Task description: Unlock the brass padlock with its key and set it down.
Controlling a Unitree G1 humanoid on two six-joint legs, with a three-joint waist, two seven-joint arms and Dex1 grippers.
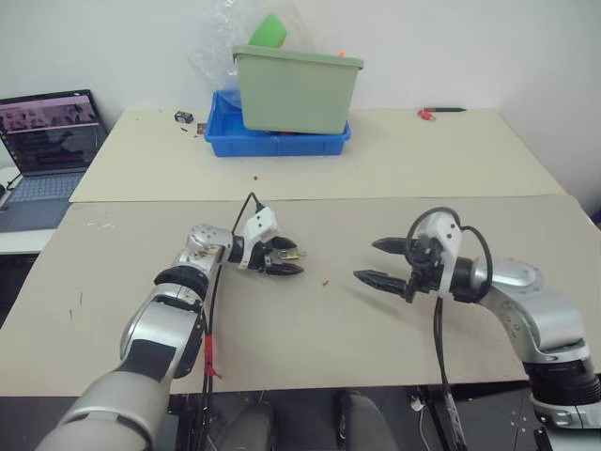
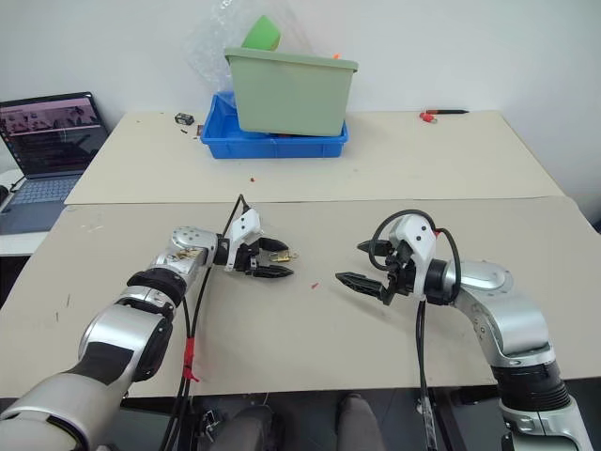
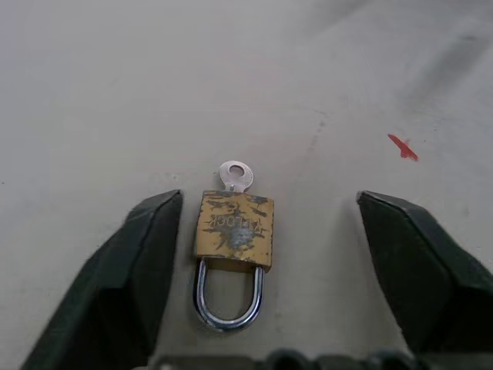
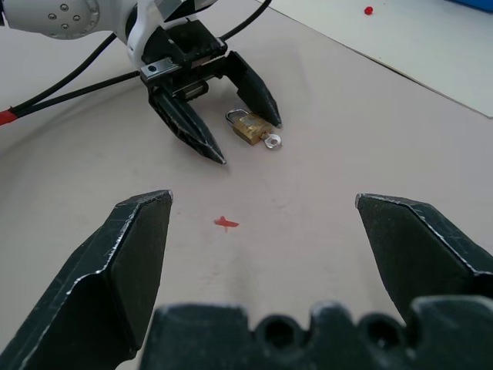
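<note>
On the beige tabletop (image 1: 310,329), the brass padlock (image 3: 233,233) with its key (image 3: 235,176) lies ungripped between the spread-fingered left gripper (image 1: 285,260), the right gripper (image 1: 382,263) gaping at three o'clock, bins (image 1: 293,94) and laptop (image 1: 49,141) behind.

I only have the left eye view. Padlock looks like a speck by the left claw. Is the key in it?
Observer: Yes. The left wrist view shows the key's silver head sticking out of the brass padlock.
Operator: Shackle popped?
Observer: No, the shackle looks seated in the body at both ends.
Operator: Left claw gripping it?
Observer: No. The padlock lies flat on the table between the left claw's fingers, nearer one finger, with a gap to the other.
</note>
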